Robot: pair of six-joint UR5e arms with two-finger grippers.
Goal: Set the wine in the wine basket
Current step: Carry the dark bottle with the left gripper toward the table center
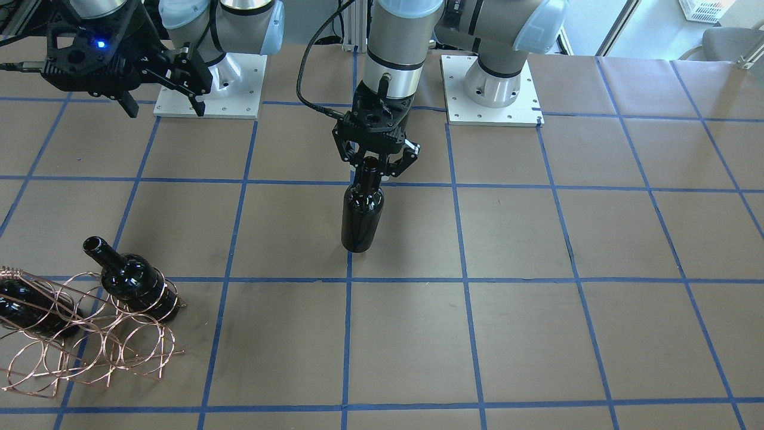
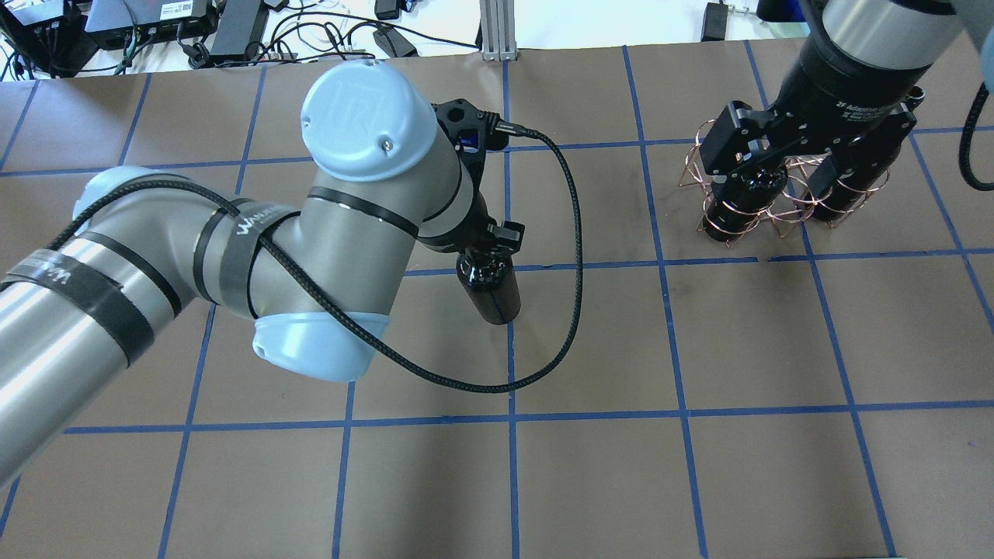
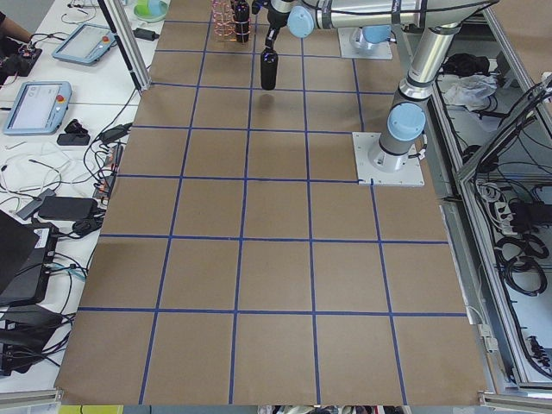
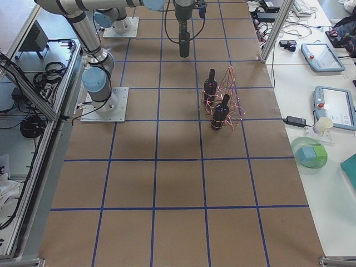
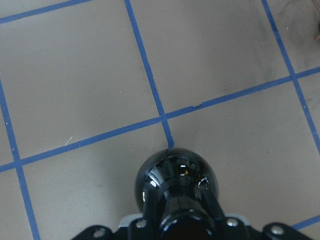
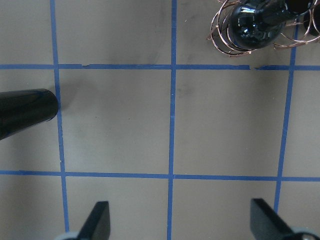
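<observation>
brown paper-covered counter ruled in blue tape squares. the grey left arm has a pale-blue joint cap embossed "ur"; the white print on the right wrist is too small to read. a rose-gold thin-wire basket sits toward the operators' edge, with two glossy black bottles in its loops. a third glossy near-black glass wine bottle is upright mid-counter, well apart from the basket. the left gripper is clamped on its neck. the right gripper gapes wide and holds nothing.

Four fixed views and two close downward wrist cameras, the wine in all.
</observation>
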